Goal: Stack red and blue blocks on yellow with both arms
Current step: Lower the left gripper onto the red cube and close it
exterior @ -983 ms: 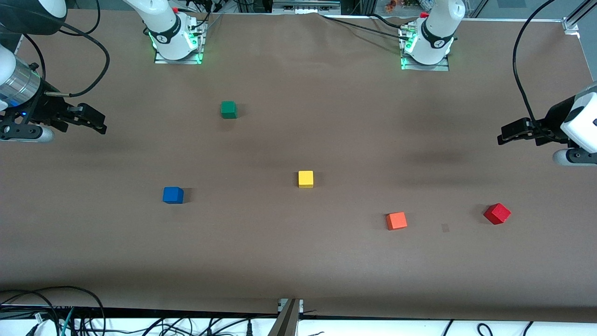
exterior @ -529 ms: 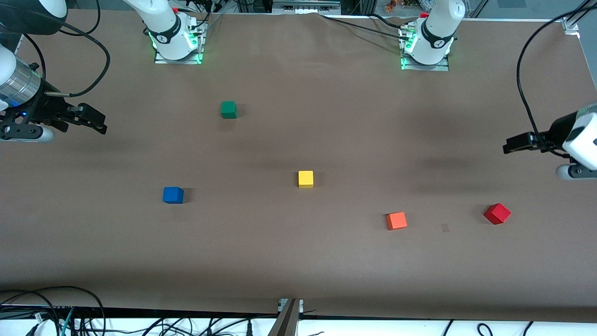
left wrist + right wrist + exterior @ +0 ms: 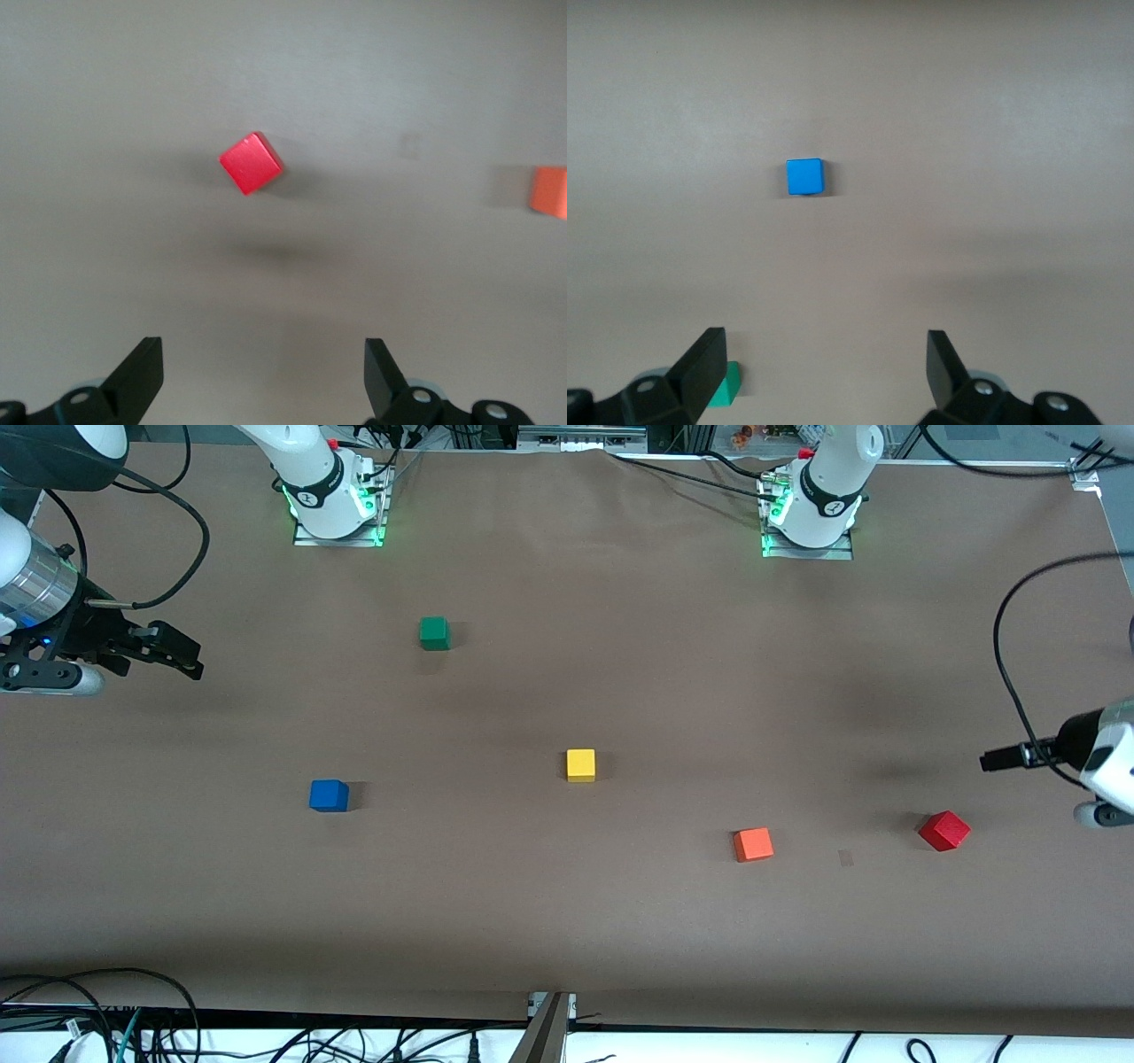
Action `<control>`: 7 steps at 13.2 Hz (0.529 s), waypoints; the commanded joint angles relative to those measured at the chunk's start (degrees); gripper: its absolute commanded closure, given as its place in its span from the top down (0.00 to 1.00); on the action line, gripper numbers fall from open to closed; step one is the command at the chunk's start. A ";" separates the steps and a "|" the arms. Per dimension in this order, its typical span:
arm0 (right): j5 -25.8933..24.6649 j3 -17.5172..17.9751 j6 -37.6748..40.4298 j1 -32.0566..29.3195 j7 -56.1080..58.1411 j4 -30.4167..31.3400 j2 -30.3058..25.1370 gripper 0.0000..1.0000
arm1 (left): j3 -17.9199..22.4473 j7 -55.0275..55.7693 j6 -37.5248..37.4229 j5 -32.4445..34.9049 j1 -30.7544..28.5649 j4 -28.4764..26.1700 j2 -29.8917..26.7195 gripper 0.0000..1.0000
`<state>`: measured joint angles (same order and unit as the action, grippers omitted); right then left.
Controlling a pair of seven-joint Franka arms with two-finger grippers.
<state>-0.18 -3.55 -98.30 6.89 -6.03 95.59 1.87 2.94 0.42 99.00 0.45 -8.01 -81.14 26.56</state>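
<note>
We see the left gripper [image 3: 997, 761] spread wide and empty in the air, the red block [image 3: 944, 831] on the table just beside it. The right gripper [image 3: 182, 658], also spread and empty, waits well apart from the blue block [image 3: 329, 795]; yellow [image 3: 581, 765] sits between the blocks.

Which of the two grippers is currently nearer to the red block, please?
Left. The left gripper, open, is up over the table close beside the red block, at the left arm's end. The right gripper, also open, waits at the right arm's end, well away from it.
</note>
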 commanded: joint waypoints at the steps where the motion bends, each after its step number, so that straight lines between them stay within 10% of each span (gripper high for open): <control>1: -0.35 0.21 -0.05 -0.12 0.66 -0.05 -0.29 1.00 | -0.31 0.98 4.68 0.87 -1.31 2.21 4.46 1.00; 7: -0.35 0.21 -0.05 -0.12 0.66 -0.05 -0.29 1.00 | -0.31 19.52 16.56 0.51 -2.62 1.86 12.89 1.00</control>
<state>-0.18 -3.55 -98.32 6.89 -6.02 95.59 1.87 2.92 16.11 113.13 0.45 -9.91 -81.05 36.26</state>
